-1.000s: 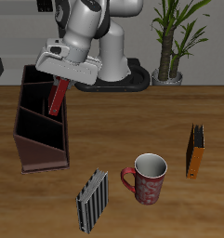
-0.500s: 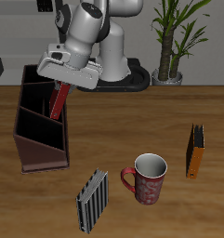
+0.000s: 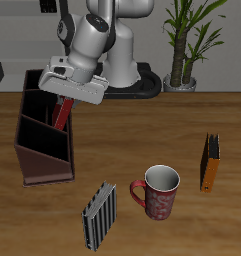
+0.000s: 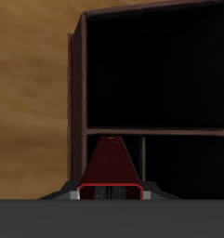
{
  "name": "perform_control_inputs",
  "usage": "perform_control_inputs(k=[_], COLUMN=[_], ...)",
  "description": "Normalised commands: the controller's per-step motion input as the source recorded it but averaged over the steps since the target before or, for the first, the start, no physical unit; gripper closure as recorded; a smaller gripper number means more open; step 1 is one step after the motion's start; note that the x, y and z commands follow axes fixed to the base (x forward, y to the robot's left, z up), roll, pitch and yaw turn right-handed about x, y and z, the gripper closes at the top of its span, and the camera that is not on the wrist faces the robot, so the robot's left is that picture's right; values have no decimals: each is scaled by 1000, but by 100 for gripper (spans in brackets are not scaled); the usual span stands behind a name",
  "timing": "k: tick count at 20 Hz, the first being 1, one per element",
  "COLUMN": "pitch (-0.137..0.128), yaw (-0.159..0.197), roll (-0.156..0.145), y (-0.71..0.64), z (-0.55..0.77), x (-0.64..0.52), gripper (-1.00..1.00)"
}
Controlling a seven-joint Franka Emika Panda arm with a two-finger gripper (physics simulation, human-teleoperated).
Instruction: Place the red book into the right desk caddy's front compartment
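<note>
Exterior view: red book (image 3: 62, 110) over right desk caddy (image 3: 37, 150)

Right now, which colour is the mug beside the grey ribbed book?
Dark red patterned mug, white inside; exterior view.

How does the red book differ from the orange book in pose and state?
The red book hangs tilted in the tool, over the right desk caddy; the orange book stands free on the table, untouched. The red one is far back; the orange one sits nearer the front edge. Both are thin.
</note>
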Motion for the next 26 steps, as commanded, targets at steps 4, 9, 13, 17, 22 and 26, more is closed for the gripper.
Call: perform_control_inputs(k=[4,9,13,17,22,26], pitch=[26,27,37,32,52,30], yaw=[-3,-5,-7,-23,-4,-2], roll=[12,-7,-37,-18,-15,-26], y=[61,-12,-154,-88,-22,-51], z=[-171,-170,-209,-229,-217,-68], x=[26,45,43,12,-1,39], gripper=[100,100,100,100,100,-100])
